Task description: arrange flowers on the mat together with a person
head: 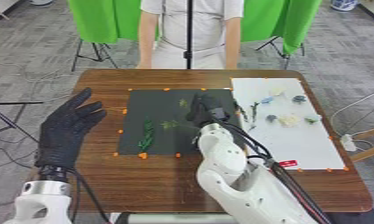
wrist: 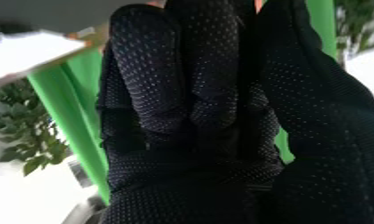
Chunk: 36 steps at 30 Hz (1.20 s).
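On the dark mat (head: 170,146) lie a leafy green sprig (head: 147,136) at the left, a thin light-green sprig (head: 171,124) near the middle and a small sprig (head: 183,103) farther back. My right hand (head: 206,111) is over the mat's right part and hides what is beneath it. In the right wrist view the fingers of my right hand (wrist: 197,95) are fairly straight, with the thumb close beside them; no held thing is visible. My left hand (head: 70,125) is open above the table's left side, away from the sprigs.
A white sheet (head: 299,147) on the right holds a cream flower (head: 290,120), a white flower (head: 278,91) and several blue ones, including a blue flower (head: 299,99). Green stems (head: 254,113) lie near its left edge. Orange markers surround the mat on the table (head: 148,182).
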Available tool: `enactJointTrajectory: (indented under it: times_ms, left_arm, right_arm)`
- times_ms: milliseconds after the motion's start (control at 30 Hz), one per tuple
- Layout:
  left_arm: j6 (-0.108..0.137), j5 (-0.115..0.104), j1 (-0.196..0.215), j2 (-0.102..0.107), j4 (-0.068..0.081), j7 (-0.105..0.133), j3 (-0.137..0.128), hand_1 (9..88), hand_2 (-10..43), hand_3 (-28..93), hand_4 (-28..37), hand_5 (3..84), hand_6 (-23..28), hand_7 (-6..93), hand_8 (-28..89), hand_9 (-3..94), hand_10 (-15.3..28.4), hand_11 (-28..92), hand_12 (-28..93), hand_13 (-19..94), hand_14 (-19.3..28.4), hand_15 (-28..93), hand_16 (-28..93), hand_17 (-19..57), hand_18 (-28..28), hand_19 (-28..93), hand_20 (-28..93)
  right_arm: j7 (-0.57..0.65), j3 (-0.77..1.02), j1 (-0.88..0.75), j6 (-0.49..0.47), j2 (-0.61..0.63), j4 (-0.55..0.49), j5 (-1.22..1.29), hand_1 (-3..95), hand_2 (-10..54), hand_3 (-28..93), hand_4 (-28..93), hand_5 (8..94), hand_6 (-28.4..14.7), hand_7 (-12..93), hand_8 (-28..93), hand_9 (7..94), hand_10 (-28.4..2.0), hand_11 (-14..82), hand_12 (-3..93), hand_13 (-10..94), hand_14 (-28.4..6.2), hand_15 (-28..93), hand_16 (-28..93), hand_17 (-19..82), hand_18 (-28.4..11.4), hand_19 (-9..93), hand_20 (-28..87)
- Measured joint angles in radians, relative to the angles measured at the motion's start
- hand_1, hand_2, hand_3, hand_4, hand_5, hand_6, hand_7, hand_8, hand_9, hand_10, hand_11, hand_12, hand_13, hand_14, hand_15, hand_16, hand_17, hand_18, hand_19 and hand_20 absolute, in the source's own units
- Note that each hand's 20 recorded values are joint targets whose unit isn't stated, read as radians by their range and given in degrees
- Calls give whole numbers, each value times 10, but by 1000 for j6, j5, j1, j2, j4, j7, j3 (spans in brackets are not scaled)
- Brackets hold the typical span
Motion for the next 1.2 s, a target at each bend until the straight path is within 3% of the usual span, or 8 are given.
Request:
enactJointTrajectory:
  times_ms: [267, 667, 933, 1200]
  left_arm:
    - [-1, 1, -37, 9, 12, -1, 25, 241, 76, 763, -211, 416, 111, 80, -67, 413, 215, 275, 125, 300, 277, 578, -78, -42, 249, 586, 149]
    - [-3, 8, -65, 15, 18, -11, 47, 242, 76, 766, -206, 416, 111, 81, -67, 413, 215, 275, 124, 299, 278, 578, -78, -42, 249, 585, 149]
    - [-13, 16, -77, 14, 23, -26, 49, 243, 77, 766, -203, 416, 111, 81, -67, 413, 215, 276, 124, 300, 277, 578, -78, -43, 249, 585, 148]
    - [-17, 16, -75, 14, 23, -29, 48, 243, 77, 767, -201, 417, 111, 81, -67, 413, 215, 276, 124, 299, 278, 577, -79, -42, 249, 585, 149]
  right_arm:
    - [-29, -8, -27, -163, -35, 20, -6, 516, -95, 617, -254, 895, 15, 194, 16, 927, -102, 376, 217, 806, -97, 650, 179, 261, -216, 790, 100]
    - [-26, -84, 2, -190, -56, 40, -17, 462, -65, 636, -243, 930, 14, 178, -10, 937, -107, 428, 198, 834, -106, 686, 172, 285, -232, 831, 65]
    - [8, -92, 22, -192, -64, 48, -19, 399, -72, 630, -216, 897, 2, 169, -130, 936, -114, 384, 206, 827, -109, 680, 175, 287, -244, 850, 8]
    - [30, -95, 22, -222, -60, 35, -1, 371, -55, 587, -218, 865, -6, 163, -136, 933, -118, 374, 208, 819, -114, 681, 170, 283, -252, 847, 0]
